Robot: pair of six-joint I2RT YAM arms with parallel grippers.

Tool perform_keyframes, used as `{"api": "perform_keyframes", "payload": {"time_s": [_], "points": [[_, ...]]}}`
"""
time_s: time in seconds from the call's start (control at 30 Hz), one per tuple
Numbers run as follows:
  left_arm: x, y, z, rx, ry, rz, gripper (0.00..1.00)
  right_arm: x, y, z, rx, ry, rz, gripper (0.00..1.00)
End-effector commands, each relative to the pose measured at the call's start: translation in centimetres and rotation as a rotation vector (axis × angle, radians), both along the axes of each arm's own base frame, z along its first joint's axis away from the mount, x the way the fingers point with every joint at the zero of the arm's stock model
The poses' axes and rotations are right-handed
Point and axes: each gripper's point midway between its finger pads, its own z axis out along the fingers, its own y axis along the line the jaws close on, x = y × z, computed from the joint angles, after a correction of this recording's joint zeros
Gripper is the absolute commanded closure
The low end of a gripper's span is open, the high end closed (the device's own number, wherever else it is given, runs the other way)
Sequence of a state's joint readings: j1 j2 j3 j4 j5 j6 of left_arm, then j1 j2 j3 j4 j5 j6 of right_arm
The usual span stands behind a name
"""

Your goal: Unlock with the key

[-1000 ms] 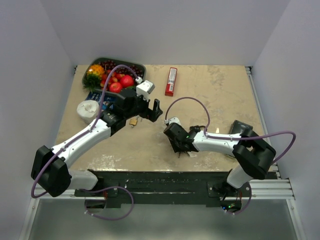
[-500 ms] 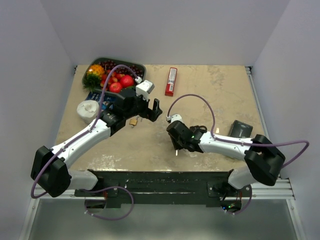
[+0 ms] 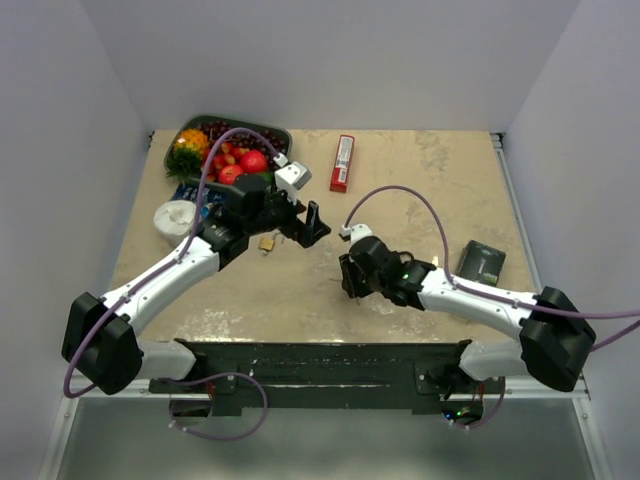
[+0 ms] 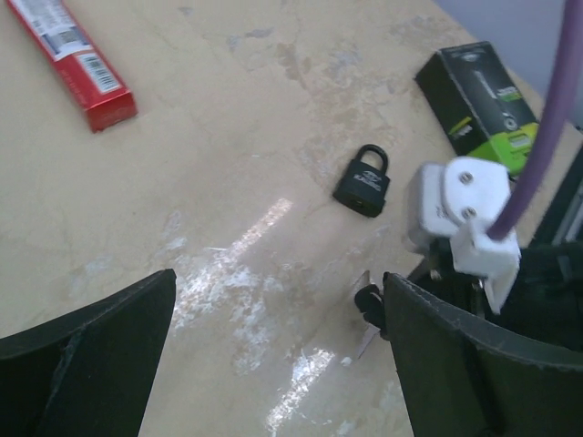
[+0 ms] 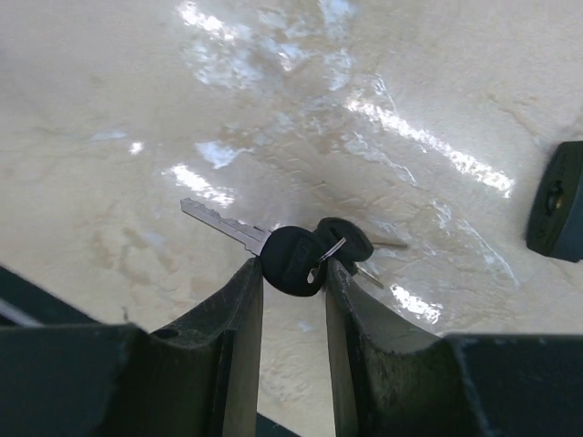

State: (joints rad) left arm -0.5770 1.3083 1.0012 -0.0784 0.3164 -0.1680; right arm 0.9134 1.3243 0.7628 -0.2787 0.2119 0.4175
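Observation:
The key bunch (image 5: 293, 262) has black heads and silver blades. My right gripper (image 5: 293, 273) is shut on one black head, low over the table, with the blade pointing left; a second key hangs beside it. From above, the right gripper (image 3: 346, 281) is at the table's middle front. The black padlock (image 4: 363, 180) lies flat just beyond it and shows at the right wrist view's edge (image 5: 556, 214). My left gripper (image 3: 311, 224) is open and empty, hovering just left of the right gripper. The keys (image 4: 367, 305) show beside its right finger.
A small brass padlock (image 3: 266, 242) lies under the left arm. A red box (image 3: 342, 163) is at the back, a fruit tray (image 3: 262, 132) at the back left, a white roll (image 3: 175, 217) at the left, and a black-green box (image 3: 482, 262) at the right.
My right arm has stretched out, its elbow swinging right, and its gripper has shifted slightly back with the keys. The left gripper has barely moved.

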Motion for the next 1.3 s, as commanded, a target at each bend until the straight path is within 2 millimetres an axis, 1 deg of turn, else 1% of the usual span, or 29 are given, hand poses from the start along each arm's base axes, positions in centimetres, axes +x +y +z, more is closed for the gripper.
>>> {"api": "perform_keyframes", "payload": {"time_s": [0.0,0.03,0.07,0.1,0.17,0.2,0.27,0.3,0.33,0.43,0.53,0.67,0.77,0.8,0.87,0.9,0.97,1.03,1.07,1.17,1.27], "points": [[-4.5,-3.0,4.1,-0.146,-0.096,-0.352,0.01,0.4,1.7,4.4,0.255,0.0,0.085,1.0],[-5.4,-3.3,4.2,-0.16,-0.097,-0.405,0.01,1.0,1.3,4.8,0.296,-0.003,0.078,1.0],[-6.1,-3.5,4.6,-0.178,-0.108,-0.454,0.0,0.3,1.9,5.5,0.348,0.017,0.131,1.0],[-7.5,-3.8,4.7,-0.2,-0.096,-0.532,0.01,0.2,2.0,6.5,0.381,0.004,0.15,1.0],[-8.5,-4.1,4.7,-0.22,-0.086,-0.6,0.0,0.0,2.1,7.3,0.42,0.009,0.181,1.0],[-9.4,-4.2,4.8,-0.236,-0.075,-0.655,0.01,-0.7,2.6,7.8,0.453,0.024,0.223,1.0],[-10.0,-4.4,4.5,-0.249,-0.051,-0.698,0.0,-0.9,2.9,8.5,0.494,0.036,0.252,1.0],[-10.4,-4.4,4.4,-0.255,-0.042,-0.725,0.01,-1.7,3.3,8.8,0.528,0.063,0.295,1.0],[-10.5,-4.5,4.3,-0.256,-0.035,-0.73,0.01,-1.6,3.5,9.4,0.557,0.057,0.311,1.0],[-10.1,-4.5,3.9,-0.243,-0.036,-0.715,0.01,-2.5,4.3,10.8,0.642,0.076,0.383,1.0],[-10.1,-4.4,3.8,-0.231,-0.049,-0.709,0.01,-3.2,4.8,11.9,0.695,0.09,0.428,1.0],[-10.6,-4.4,3.8,-0.238,-0.045,-0.747,0.05,-3.5,5.1,13.0,0.769,0.119,0.457,1.0],[-11.4,-4.4,4.0,-0.251,-0.042,-0.791,0.09,-3.3,5.0,13.5,0.803,0.136,0.465,1.0],[-11.8,-4.4,3.9,-0.256,-0.037,-0.812,0.13,-3.1,4.8,13.4,0.805,0.138,0.458,1.0],[-12.0,-4.4,4.0,-0.258,-0.039,-0.825,0.16,-3.0,4.7,13.7,0.817,0.138,0.459,1.0],[-12.1,-4.4,4.0,-0.259,-0.038,-0.829,0.21,-3.1,4.5,13.8,0.826,0.146,0.465,1.0],[-12.2,-4.5,3.9,-0.257,-0.038,-0.833,0.24,-2.9,4.4,14.2,0.843,0.14,0.465,1.0],[-12.3,-4.5,3.9,-0.259,-0.037,-0.839,0.3,-2.9,4.2,14.3,0.855,0.149,0.47,1.0],[-12.4,-4.5,4.0,-0.26,-0.036,-0.841,0.35,-3.0,4.2,14.4,0.864,0.162,0.468,1.0],[-12.6,-4.4,4.0,-0.261,-0.033,-0.85,0.37,-3.0,4.0,14.9,0.896,0.175,0.475,1.0],[-12.2,-4.5,3.5,-0.241,-0.032,-0.831,0.34,-2.7,3.6,15.1,0.907,0.172,0.462,1.0]]}}
